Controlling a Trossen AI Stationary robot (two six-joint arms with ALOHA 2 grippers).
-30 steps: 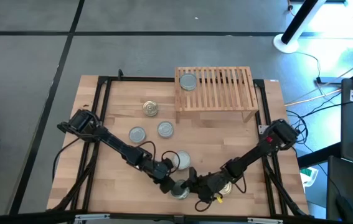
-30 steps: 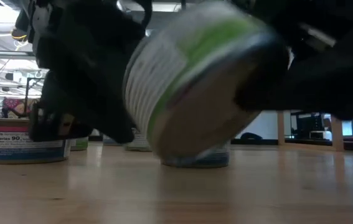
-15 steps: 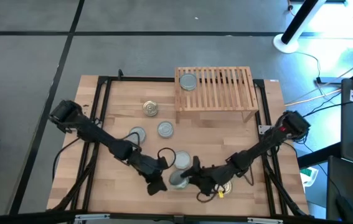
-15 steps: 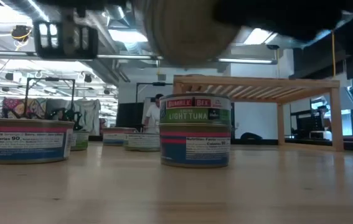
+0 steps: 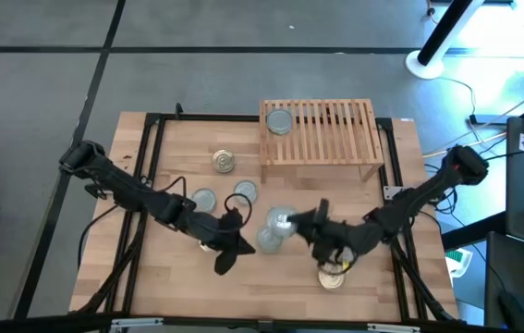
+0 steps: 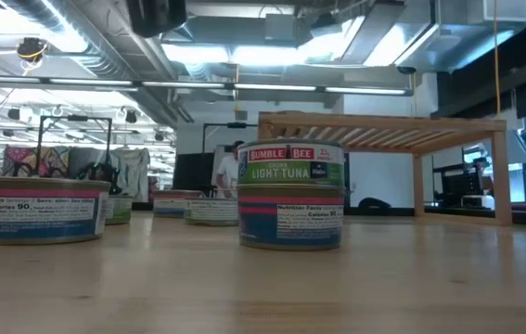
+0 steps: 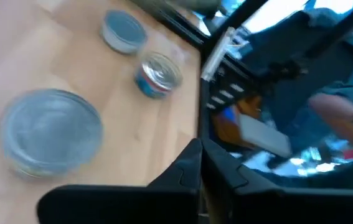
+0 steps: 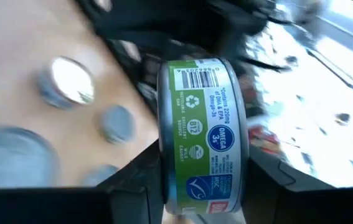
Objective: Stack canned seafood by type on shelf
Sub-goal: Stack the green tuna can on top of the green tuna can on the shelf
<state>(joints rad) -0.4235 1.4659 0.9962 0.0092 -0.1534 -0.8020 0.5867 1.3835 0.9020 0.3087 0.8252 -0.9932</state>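
One slatted shelf (image 5: pixel 320 132) stood at the table's (image 5: pixel 178 176) far side, a silver-topped tin (image 5: pixel 279 121) on its left end. Well in front of it, above mid-table, the right gripper (image 5: pixel 291 222) pinched a green-labelled tuna can (image 8: pixel 202 134) between its fingers — lifted clear of the wood. Just to its left, the left gripper (image 5: pixel 227 248) had its fingers pressed together, holding nothing. A two-tin stack (image 6: pixel 291 194) sat on the table nearby.
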